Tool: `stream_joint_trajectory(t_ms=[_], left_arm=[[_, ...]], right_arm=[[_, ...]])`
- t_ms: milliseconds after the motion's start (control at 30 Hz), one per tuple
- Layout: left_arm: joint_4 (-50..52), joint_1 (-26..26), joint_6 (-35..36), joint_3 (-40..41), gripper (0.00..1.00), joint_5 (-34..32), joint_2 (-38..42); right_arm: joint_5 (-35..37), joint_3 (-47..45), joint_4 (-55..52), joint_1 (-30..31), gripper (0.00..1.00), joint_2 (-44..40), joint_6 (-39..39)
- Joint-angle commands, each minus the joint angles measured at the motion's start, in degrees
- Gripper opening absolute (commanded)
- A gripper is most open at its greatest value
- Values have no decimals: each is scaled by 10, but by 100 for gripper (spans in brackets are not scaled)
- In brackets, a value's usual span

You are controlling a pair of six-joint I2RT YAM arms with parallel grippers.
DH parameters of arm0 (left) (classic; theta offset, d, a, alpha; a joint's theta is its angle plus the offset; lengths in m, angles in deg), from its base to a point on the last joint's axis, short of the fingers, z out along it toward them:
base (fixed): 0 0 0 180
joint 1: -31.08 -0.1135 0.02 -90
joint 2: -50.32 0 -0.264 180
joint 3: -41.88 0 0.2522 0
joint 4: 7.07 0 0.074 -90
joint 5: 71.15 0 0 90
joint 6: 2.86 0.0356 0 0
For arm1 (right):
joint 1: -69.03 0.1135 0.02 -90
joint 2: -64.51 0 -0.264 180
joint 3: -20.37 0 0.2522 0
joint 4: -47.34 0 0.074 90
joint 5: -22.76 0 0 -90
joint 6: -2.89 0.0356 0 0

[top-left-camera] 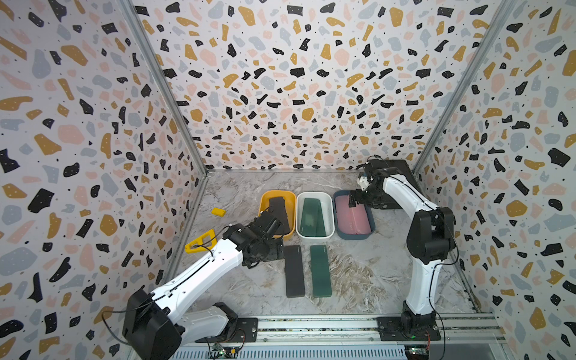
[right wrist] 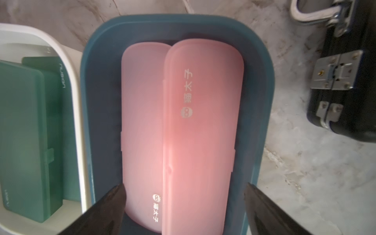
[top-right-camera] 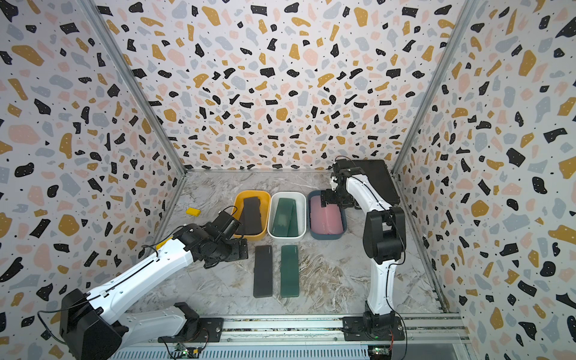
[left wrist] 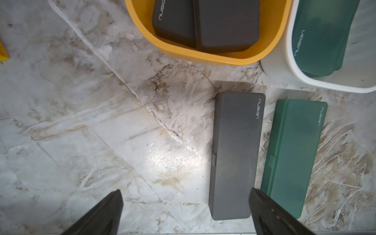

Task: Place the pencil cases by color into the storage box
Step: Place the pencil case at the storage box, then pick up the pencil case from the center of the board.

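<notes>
Three storage boxes stand in a row. The yellow box (top-left-camera: pixel 263 199) holds black pencil cases (left wrist: pixel 225 22), the white box (top-left-camera: pixel 314 238) holds green ones (right wrist: pixel 26 122), and the blue box (top-left-camera: pixel 355 237) holds overlapping pink ones (right wrist: pixel 203 122). In front of the boxes a black case (top-left-camera: pixel 294 271) and a green case (top-left-camera: pixel 320 270) lie side by side on the table. My left gripper (top-left-camera: pixel 270 253) (left wrist: pixel 185 205) hangs open above the table, left of the loose black case. My right gripper (top-left-camera: pixel 361 199) (right wrist: pixel 184 203) is open above the blue box, empty, with its fingers wider than the pink cases.
A black briefcase (top-left-camera: pixel 403 171) with metal latches lies at the back right, beside the blue box. A small yellow block (top-left-camera: pixel 218 212) and a yellow handle-shaped piece (top-left-camera: pixel 199 241) lie at the left. Patterned walls close three sides, and the arms' metal rail (top-left-camera: pixel 311 327) runs along the front.
</notes>
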Motion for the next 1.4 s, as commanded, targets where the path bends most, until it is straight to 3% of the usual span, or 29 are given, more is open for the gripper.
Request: stream_joint_trajectory(t_ms=[0,733,1367], left_arm=[[28,10,8,-11,100,-1,-15],[21,102,-42,-63,100,-3,-131],[-68,111,-82,-75,100,63,-250]], right_arm=[[-3,-5,-19,-2,95,-52,6],[-26,-259,26,2,96,-316,25],[-36,-374,46,2,97,-398,37]])
